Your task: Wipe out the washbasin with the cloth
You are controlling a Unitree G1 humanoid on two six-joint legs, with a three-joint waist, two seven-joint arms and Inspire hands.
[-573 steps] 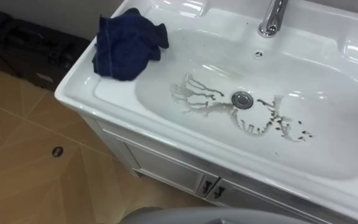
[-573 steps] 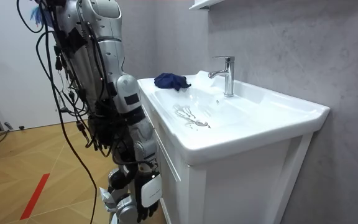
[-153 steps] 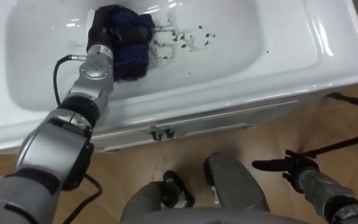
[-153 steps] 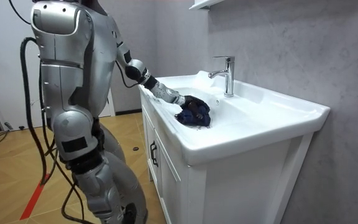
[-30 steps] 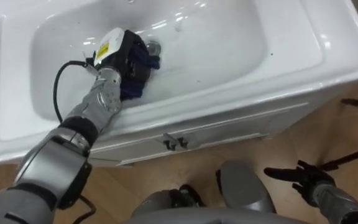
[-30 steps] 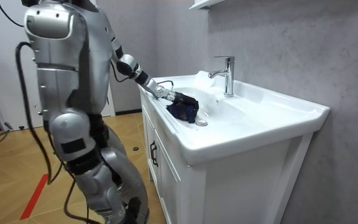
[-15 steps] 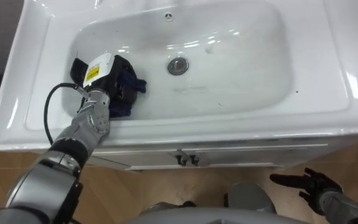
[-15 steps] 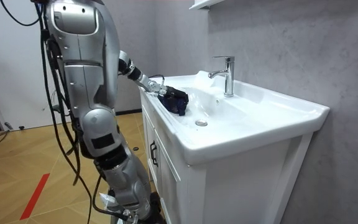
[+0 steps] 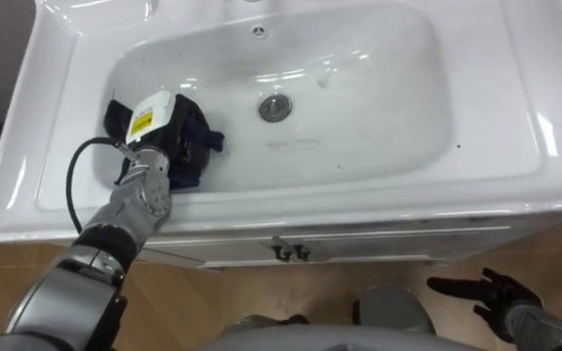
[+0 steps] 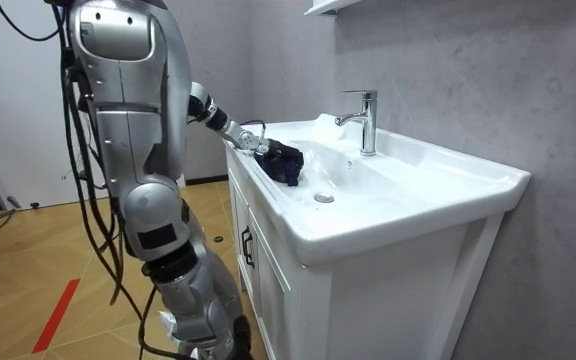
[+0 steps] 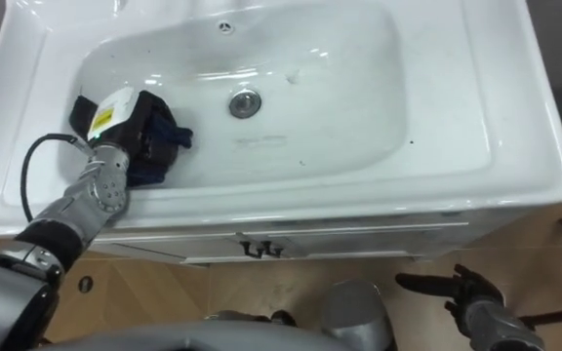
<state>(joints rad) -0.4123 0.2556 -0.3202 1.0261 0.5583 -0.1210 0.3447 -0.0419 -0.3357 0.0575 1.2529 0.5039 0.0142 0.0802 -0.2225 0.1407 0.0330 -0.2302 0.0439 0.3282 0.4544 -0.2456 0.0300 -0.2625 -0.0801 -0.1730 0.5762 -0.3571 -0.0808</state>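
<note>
The white basin (image 9: 476,127) lies below me, with its drain (image 9: 275,106) near the middle. My left hand (image 9: 156,125) rests on the bowl's left slope, its fingers curled round a dark blue cloth (image 9: 201,144) that it presses against the porcelain. In the room view the left hand (image 10: 258,143) and the cloth (image 10: 284,163) are at the basin's end far from the camera, and the robot stands upright in front of the vanity's doors. My right hand (image 9: 488,291) hangs low at the lower right, beside the cabinet, fingers spread and holding nothing.
A chrome faucet (image 10: 365,120) stands on the back rim. The bowl's overflow hole (image 9: 258,31) is behind the drain. A tiny dark speck (image 9: 459,146) marks the bowl's right slope. Cabinet door handles (image 9: 287,252) are under the front rim, with wooden floor (image 10: 28,260) below.
My left hand has carried the cloth from beside the drain to the bowl's left slope. The eye view has shifted, so the basin sits squarer now. In the last half second the hand barely moved.
</note>
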